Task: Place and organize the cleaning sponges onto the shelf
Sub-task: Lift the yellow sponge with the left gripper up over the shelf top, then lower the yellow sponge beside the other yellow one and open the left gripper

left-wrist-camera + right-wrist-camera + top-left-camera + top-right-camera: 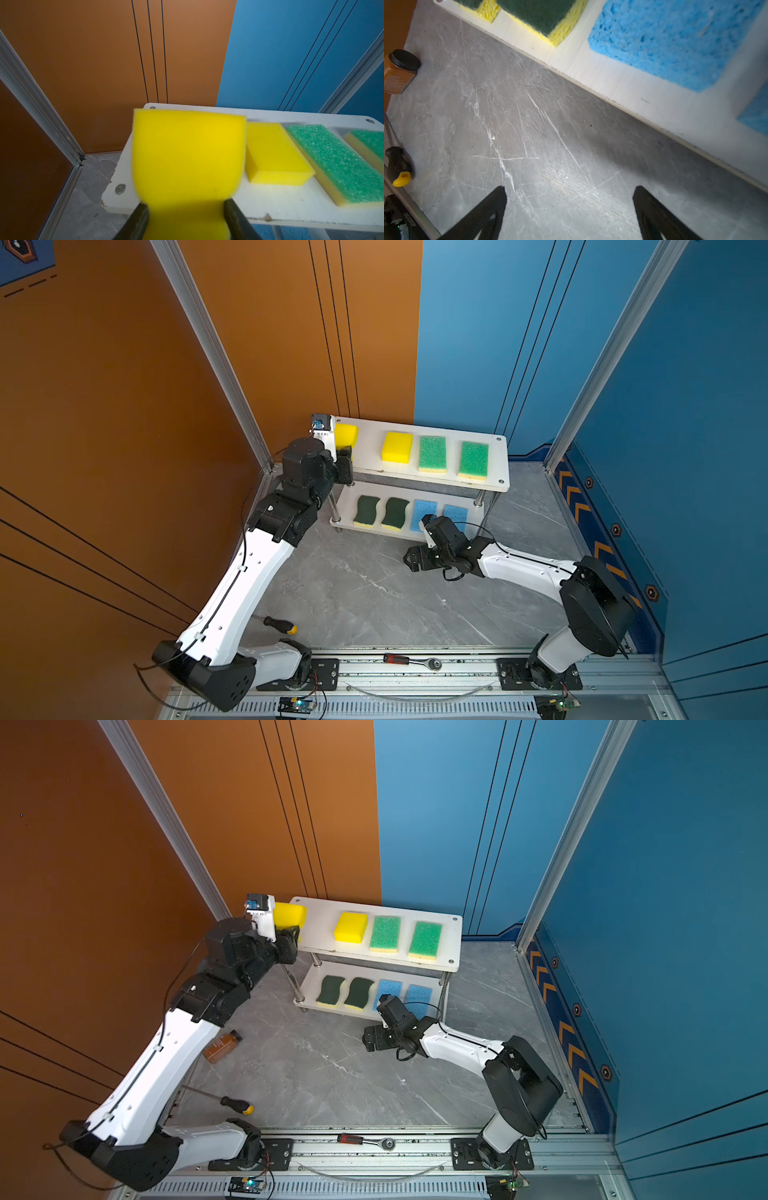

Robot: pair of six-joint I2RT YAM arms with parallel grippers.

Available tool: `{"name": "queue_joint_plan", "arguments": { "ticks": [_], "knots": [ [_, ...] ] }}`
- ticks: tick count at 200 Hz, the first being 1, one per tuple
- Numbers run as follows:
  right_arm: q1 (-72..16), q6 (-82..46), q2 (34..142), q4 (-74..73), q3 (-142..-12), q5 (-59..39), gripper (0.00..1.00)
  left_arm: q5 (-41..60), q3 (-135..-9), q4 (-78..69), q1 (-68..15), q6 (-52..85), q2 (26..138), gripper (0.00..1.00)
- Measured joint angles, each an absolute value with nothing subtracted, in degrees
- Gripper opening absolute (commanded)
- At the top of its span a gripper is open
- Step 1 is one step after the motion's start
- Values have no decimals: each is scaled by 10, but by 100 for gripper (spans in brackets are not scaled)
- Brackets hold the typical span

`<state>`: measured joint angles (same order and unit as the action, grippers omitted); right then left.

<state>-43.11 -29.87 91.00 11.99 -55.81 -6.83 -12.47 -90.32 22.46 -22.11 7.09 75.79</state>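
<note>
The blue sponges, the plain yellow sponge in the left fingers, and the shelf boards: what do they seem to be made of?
Blue sponges: probably cellulose, matte, with large irregular open pores.
Yellow sponge: likely soft fine-celled foam, matte; it narrows where the fingers pinch it.
Shelf boards: smooth white rigid sheet, perhaps plastic or coated wood; one edge is chipped.

porous blue foam sponge, marbled tabletop

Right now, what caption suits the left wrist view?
Left pincer holds a yellow sponge at the shelf's top board, beside a second yellow sponge.
</note>
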Motion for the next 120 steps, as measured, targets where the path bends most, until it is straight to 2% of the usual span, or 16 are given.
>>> {"name": "queue_joint_plan", "arguments": {
  "ticks": [46,120],
  "knots": [
    [-431,-299,890,120,-540,-62,94,-88,-926,209,-210,78,832,48],
    [-430,-299,890,120,-535,-62,94,-76,-955,203,-209,89,876,50]
  ]
}}
